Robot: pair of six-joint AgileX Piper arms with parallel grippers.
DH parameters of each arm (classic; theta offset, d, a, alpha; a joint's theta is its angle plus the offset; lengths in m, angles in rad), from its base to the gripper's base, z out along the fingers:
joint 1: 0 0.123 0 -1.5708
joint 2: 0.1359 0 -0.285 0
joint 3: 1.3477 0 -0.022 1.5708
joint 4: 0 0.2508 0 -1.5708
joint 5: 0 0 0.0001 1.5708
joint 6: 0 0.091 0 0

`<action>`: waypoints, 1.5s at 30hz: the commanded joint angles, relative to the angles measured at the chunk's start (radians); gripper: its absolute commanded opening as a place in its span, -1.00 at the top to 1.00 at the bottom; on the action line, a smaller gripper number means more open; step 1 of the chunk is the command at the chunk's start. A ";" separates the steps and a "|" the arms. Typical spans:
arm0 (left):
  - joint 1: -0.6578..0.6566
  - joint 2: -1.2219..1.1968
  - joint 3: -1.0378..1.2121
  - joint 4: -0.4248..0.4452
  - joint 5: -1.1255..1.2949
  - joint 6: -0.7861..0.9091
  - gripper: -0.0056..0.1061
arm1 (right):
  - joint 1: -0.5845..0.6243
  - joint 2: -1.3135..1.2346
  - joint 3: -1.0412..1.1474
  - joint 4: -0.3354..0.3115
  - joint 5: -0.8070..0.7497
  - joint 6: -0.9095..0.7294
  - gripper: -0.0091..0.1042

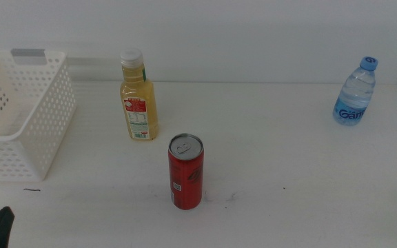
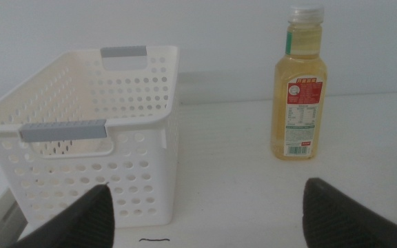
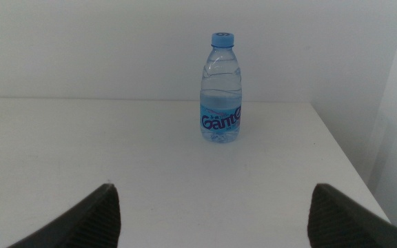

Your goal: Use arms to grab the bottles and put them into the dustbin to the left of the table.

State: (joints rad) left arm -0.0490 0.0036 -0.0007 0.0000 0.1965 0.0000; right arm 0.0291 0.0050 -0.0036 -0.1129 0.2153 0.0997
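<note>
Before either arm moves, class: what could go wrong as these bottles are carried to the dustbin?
1. The slim red can stands upright alone, so a glancing jaw might tip it.
2. The yellow juice bottle stands beside the dustbin; the open left gripper could knock either.
3. The water bottle stands near the table's far right corner and might be pushed off.

Plain white wall [image 1: 253, 34] behind.

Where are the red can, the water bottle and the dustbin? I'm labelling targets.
red can [image 1: 185, 173]: middle view, on its side wall.
water bottle [image 3: 222, 96]: right wrist view, on its clear body.
dustbin [image 2: 92, 129]: left wrist view, on its grey handle strip.
</note>
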 commanded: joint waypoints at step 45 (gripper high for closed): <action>-0.590 1.226 0.001 0.106 -1.300 -0.058 -0.78 | -0.007 -0.005 0.004 -0.010 -0.012 -0.002 -0.72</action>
State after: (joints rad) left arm -0.6366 1.2298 -0.0002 0.1046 -1.0835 -0.0470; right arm 0.0291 0.0050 -0.0036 -0.1129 0.2153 0.0997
